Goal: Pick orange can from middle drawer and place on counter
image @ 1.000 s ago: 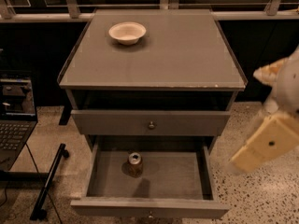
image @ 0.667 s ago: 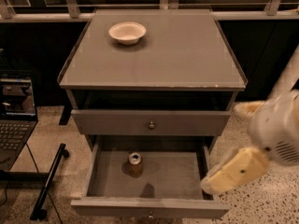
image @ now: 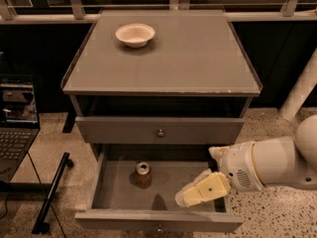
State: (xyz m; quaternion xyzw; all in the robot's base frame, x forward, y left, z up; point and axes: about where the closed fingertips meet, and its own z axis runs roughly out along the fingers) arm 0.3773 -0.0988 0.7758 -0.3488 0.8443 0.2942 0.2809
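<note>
The orange can [image: 143, 174] stands upright on the floor of the middle drawer [image: 124, 221], a little left of centre. The drawer is pulled out fully. The knobbed drawer above it [image: 160, 132] is closed. My gripper [image: 190, 195] is over the drawer's front right part, pointing left toward the can. It is to the right of the can and apart from it, holding nothing I can see. The counter [image: 188, 53] is the cabinet's flat grey top.
A white bowl [image: 134, 34] sits on the counter at the back left. A laptop [image: 17, 120] is on a black stand at the left. A white post [image: 302, 88] stands at the right. The arm's white body [image: 267, 162] hangs over the drawer's right side.
The arm has swung from the right of the cabinet down and to the left, and the gripper is now over the open drawer, closer to the can. The can has not moved.
</note>
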